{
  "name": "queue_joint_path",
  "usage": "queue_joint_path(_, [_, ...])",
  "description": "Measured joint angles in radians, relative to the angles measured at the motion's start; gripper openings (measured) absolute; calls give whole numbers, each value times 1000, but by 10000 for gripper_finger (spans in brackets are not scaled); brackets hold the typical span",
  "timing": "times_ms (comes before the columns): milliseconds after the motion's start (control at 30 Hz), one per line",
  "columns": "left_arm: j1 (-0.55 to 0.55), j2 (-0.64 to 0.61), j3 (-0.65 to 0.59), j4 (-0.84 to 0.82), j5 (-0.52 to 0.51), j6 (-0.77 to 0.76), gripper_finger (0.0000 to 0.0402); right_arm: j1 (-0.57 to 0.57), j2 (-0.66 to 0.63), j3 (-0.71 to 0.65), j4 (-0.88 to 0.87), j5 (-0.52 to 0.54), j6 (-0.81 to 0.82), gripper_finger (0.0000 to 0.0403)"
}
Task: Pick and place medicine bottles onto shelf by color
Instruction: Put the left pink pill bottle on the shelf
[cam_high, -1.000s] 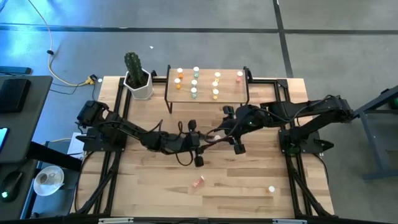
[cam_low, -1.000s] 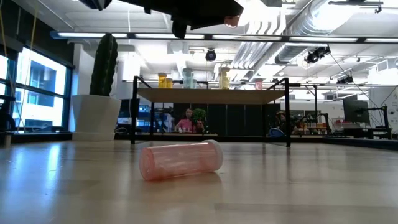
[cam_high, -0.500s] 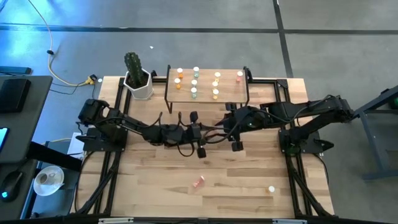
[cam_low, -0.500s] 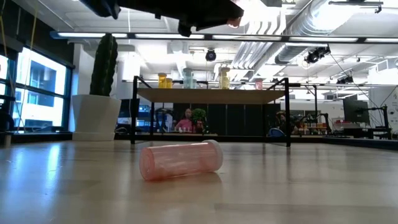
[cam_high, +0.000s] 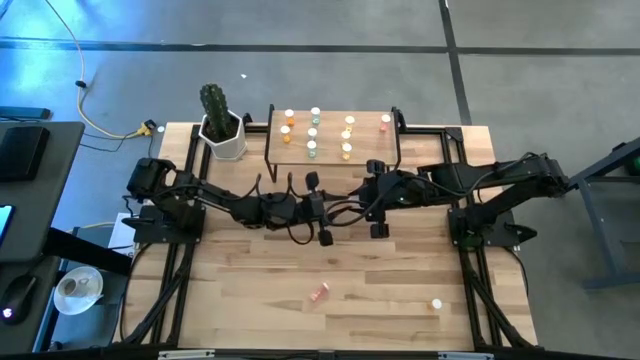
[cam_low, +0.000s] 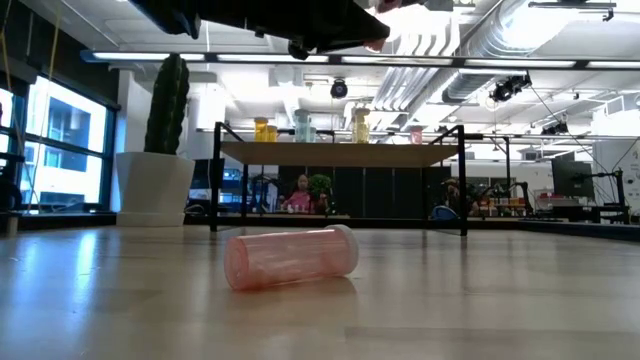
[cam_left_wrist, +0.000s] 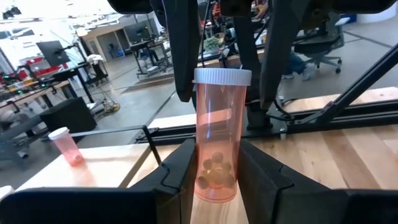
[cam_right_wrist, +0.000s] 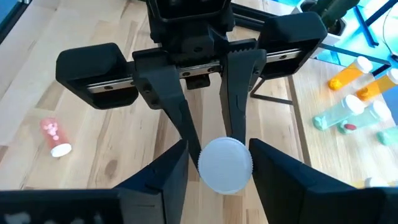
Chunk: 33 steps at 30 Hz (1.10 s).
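My left gripper (cam_left_wrist: 214, 180) is shut on a red-pink medicine bottle (cam_left_wrist: 217, 124) with a white cap (cam_right_wrist: 225, 163), held high over the table's middle (cam_high: 345, 207). My right gripper (cam_right_wrist: 221, 180) comes at it slanting down from the right. Its open fingers (cam_left_wrist: 183, 56) stand close on either side of the cap; whether they touch it I cannot tell. Another red-pink bottle (cam_high: 318, 293) lies on its side near the table's front. The shelf (cam_high: 385, 150) at the far edge carries several upright bottles in orange, green, yellow and red-pink. My left gripper pinches the bottle's lower body (cam_left_wrist: 214, 168) between its two fingers, just above the bottle's base. The fingers come level from the table's left side. The bottle stands upright with its cap on top, lifted clear of the table, with pills lying at its bottom.
A potted cactus (cam_high: 222, 125) stands left of the shelf. A small white-capped thing (cam_high: 436, 303) sits near the front right. Black frame rails (cam_high: 185, 250) run along the table's left and right sides. Bare wood lies between the arms and the front edge.
My left gripper has carried the bottle toward the table's far edge, closer to my right gripper, and has rolled a little. My right gripper has moved a little toward the far edge too and swung its fingers toward the bottle's cap.
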Motion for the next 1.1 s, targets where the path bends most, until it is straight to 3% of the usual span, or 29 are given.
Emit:
queue_joint_path(300, [12,0,0,0,40,-4,90,0,0,0,0,2,0,100])
queue_joint_path(600, [12,0,0,0,36,-4,100,0,0,0,0,0,0,111])
queue_joint_path(967, [13,0,0,-35,10,-3,178,0,1,0,0,-1,3,105])
queue_joint_path(1100, [9,-4,0,-40,-65,-9,206,0,-5,0,-6,79,2,105])
